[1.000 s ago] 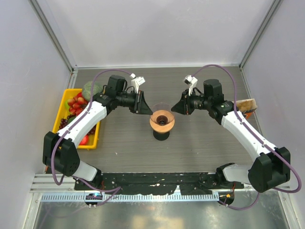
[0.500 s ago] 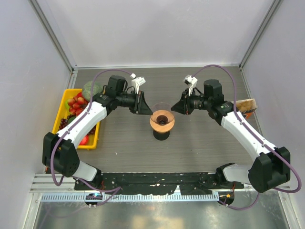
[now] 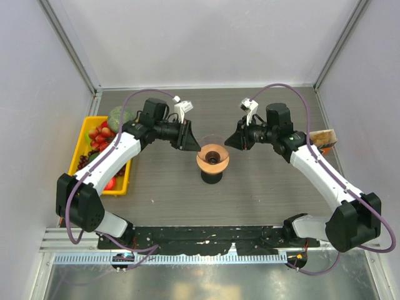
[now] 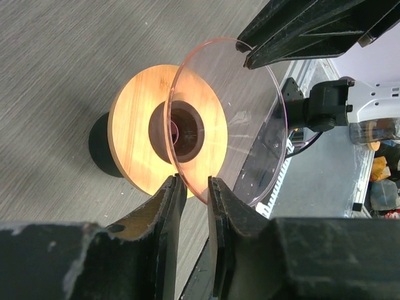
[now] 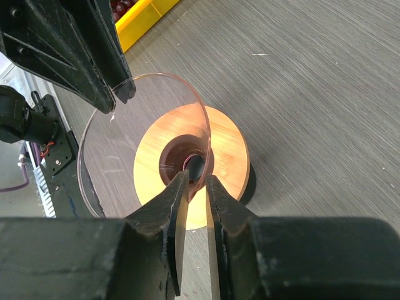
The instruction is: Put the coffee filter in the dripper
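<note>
Side approach to the dripper point(image 3: 212, 160) is blocked: the left gripper point(image 3: 195, 144) and right gripper point(image 3: 228, 143) flank it, opening around the clear cone point(image 4: 244, 125) above it. The near table point(image 3: 212, 206) is open. The yellow tray point(image 3: 84, 140) stands well left.

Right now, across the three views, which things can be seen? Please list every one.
cone: one, clear pinkish, tip at the dripper's hole
dripper: one, orange-brown disc with a dark hole, on a black base, centre of the table
tray: one, yellow, left edge of table
fruit: several, red, in tray
green lump: one, at tray's far end
block: one, tan-brown, right edge, kind unclear
filter: one, the clear cone
left gripper: one, black, on cone's rim
right gripper: one, black, on the opposite rim
</note>
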